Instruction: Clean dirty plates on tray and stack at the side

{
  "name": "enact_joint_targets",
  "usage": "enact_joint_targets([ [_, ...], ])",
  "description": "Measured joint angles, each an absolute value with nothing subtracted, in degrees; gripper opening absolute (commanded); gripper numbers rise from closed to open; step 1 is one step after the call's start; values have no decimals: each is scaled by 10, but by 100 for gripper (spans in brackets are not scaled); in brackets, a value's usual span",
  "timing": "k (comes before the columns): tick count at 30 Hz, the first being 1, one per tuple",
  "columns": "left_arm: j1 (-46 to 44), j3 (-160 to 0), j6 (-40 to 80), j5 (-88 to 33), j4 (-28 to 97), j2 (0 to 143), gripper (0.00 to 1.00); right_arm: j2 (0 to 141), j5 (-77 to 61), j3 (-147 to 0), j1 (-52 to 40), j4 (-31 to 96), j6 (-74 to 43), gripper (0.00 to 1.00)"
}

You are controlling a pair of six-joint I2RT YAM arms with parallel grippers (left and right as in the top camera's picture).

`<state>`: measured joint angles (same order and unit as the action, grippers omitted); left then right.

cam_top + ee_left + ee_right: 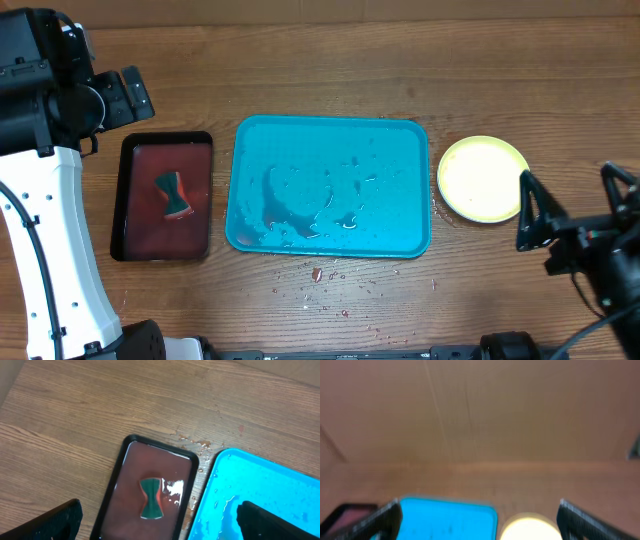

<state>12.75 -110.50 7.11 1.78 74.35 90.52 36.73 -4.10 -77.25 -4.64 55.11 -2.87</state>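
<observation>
Only overhead shows yellow-green plate [483, 178] sharply, right of tray [392, 150]; left pincer [159, 507], right pincer [566, 178] both wide.

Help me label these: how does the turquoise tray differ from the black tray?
The turquoise tray is larger than the black tray. The turquoise tray lies lengthwise across the overhead view; the black tray runs top to bottom. The turquoise one holds droplets and smears; the black one holds a green sponge. Both are rectangular with raised rims.
</observation>
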Motion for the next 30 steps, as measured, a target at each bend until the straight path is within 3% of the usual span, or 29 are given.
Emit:
enact_joint_targets([
  [6, 128, -1105, 71, 18, 743, 905, 100, 228, -92, -476, -17, 297, -19, 100],
  [8, 128, -1104, 71, 18, 744, 905, 100, 156, -114, -307, -15, 131, -16, 100],
  [11, 128, -1104, 71, 18, 743, 905, 100, 81, -126, -178, -15, 7, -15, 100],
  [15, 128, -1104, 71, 18, 743, 905, 100, 20, -135, -80, -15, -37, -15, 100],
  [23, 128, -1104, 71, 18, 744, 905, 100, 9, -136, -18, -15, -39, -15, 100],
  [30, 128, -1104, 71, 18, 744, 905, 100, 8, -131, -11, -15, 39, -15, 100],
])
